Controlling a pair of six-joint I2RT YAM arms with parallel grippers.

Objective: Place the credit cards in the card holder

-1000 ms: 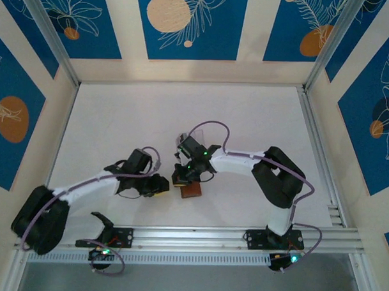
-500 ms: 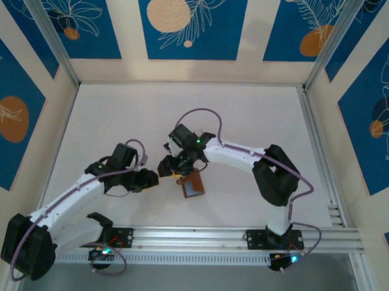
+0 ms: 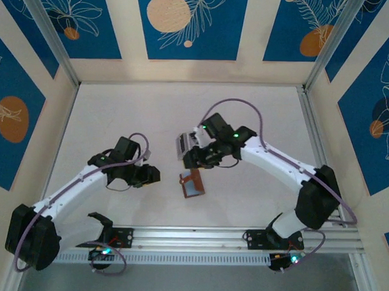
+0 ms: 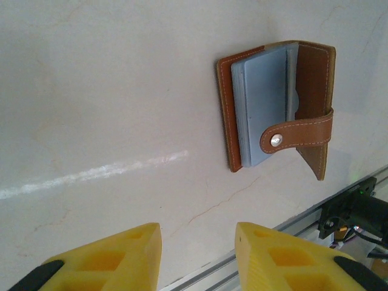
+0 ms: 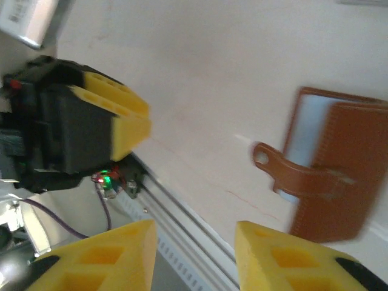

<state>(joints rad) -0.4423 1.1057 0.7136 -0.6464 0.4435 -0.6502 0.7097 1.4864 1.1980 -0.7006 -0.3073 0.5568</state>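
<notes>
The left gripper (image 4: pixel 197 245) has 2 blocky yellow fingers with hollow moulded pockets. They stand partly apart and hold nothing, with bare surface showing between them. The right gripper (image 5: pixel 194 248) has the same 2 yellow fingers, also parted and empty.

In the top view the left gripper sits to the left of the card holder (image 3: pixel 192 184), clear of it. The right gripper hangs just past the card holder's far side, beside a clear, greyish slotted stand (image 3: pixel 182 145).

The card holder lies flat on the pale matte table (image 3: pixel 259 122), toward the near edge and about midway between the left and right edges. It is smooth brown leather with pale stitching. A rounded strap (image 4: pixel 300 132) with 1 silver stud crosses a flat bluish-grey stack inside. I cannot tell whether that stack is pockets or cards.
</notes>
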